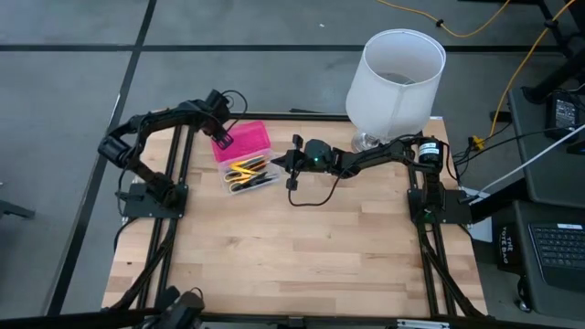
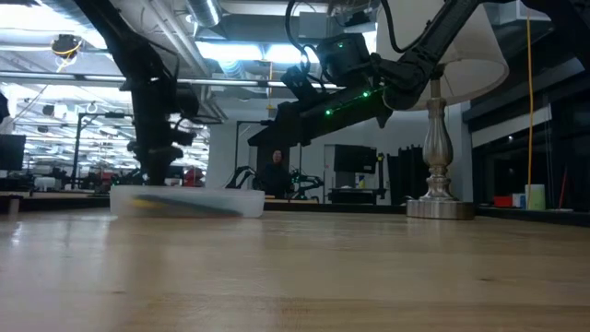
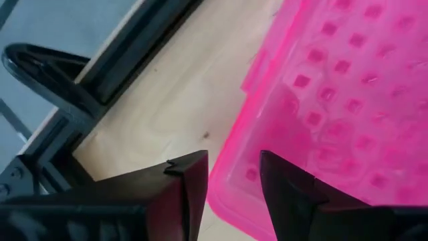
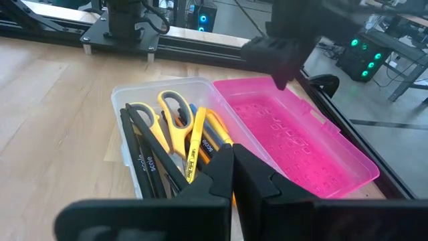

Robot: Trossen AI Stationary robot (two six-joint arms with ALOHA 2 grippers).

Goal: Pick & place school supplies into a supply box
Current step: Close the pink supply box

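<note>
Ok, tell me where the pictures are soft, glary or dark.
Low view: the ceiling lights glare, both arms read as dark shapes, and the clear box is soft. Left wrist view: the pink lid fills the right half, blurred and close. Right wrist view: the scissors and pens are sharp, the right gripper soft.

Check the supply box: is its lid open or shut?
Open: pink lid lies flat beside the clear base, scissors and pens exposed.
</note>
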